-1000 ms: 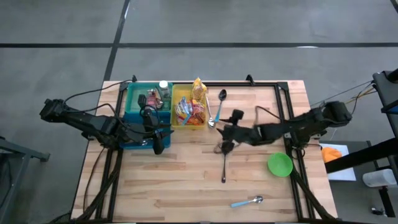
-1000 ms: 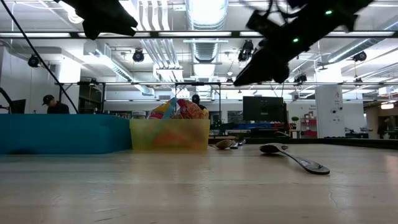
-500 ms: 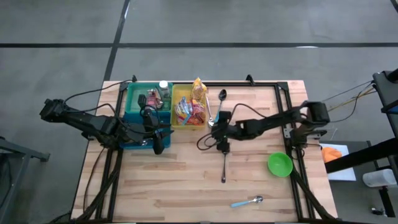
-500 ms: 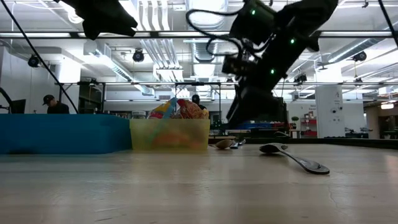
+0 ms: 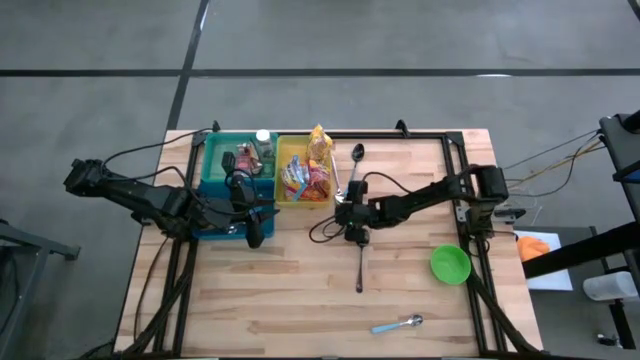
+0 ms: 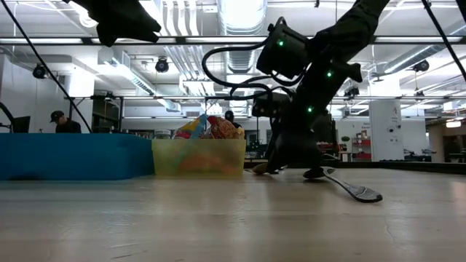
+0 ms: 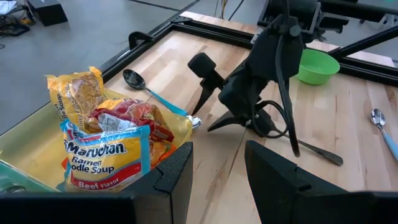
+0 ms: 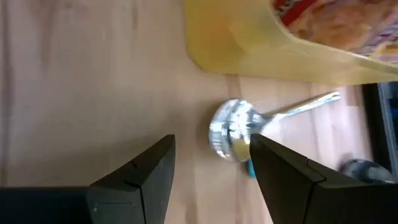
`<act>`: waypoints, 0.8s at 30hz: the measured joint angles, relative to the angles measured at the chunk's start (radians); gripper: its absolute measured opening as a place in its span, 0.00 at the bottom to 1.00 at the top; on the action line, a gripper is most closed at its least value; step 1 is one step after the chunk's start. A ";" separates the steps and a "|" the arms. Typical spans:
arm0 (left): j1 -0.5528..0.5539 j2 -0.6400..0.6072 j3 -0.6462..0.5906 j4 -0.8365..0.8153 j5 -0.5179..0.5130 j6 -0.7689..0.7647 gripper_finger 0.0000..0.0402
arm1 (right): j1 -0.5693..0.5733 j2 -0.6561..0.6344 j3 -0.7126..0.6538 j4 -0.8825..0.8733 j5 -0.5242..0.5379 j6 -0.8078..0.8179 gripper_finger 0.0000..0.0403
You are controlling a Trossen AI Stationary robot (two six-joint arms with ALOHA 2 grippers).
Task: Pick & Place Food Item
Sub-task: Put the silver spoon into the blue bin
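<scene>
Food packets (image 5: 305, 178): piled in the yellow bin (image 5: 281, 194), far side of the table (image 5: 300, 290)
Right claw (image 5: 351, 232): I see its fingers parted, gripping nothing, low over a spoon bowl (image 8: 231, 130)
Bearing: bin lies just beyond my right claw, toward the left arm
Left claw (image 7: 217, 180): part open, empty, hovering beside the teal bin (image 5: 222, 188); the ramen pack (image 7: 99, 163) lies just ahead of it

A big work room with a grey floor

Long lights (image 6: 240, 13) shine on the ceiling. A dark screen (image 6: 295, 125) stands far back. A person (image 6: 64, 122) sits at the side.
</scene>
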 joint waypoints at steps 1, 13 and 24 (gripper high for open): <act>0.000 0.000 0.000 0.000 0.000 0.000 0.36 | -0.002 0.000 0.000 0.001 0.007 0.000 0.51; 0.000 0.000 0.000 0.000 0.000 0.000 0.36 | -0.023 -0.003 -0.003 0.038 0.025 -0.074 0.51; 0.000 0.000 0.000 -0.001 0.000 0.000 0.36 | 0.005 -0.007 -0.003 -0.013 -0.060 -0.035 0.51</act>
